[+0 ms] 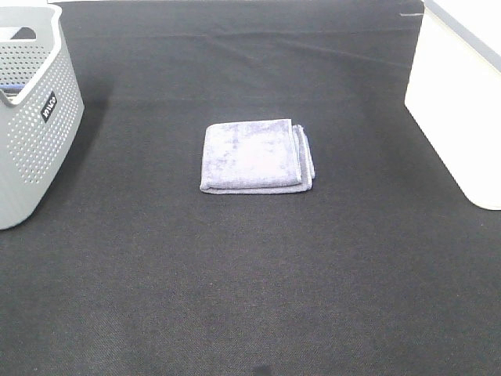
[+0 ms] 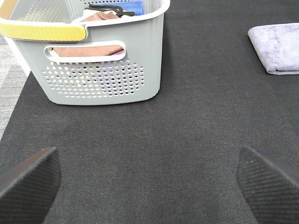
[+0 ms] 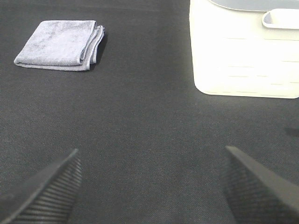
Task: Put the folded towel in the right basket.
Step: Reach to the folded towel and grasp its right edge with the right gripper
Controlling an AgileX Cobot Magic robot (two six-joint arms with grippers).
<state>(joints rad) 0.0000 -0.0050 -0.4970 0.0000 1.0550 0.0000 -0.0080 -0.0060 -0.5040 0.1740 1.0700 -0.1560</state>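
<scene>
While left gripper and right gripper gape wide, empty, one folded towel lies ahead; two baskets: grey basket, white basket.

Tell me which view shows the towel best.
Exterior high: the towel lies whole, centred and seen from above. The right wrist view shows it whole but at a low slant; the left wrist view cuts part of it off.

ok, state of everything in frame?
towel: folded, flat on the mat, not gripped
left basket: upright, cloths inside
right basket: upright, inside hidden
left gripper: open, empty
right gripper: open, empty
</scene>
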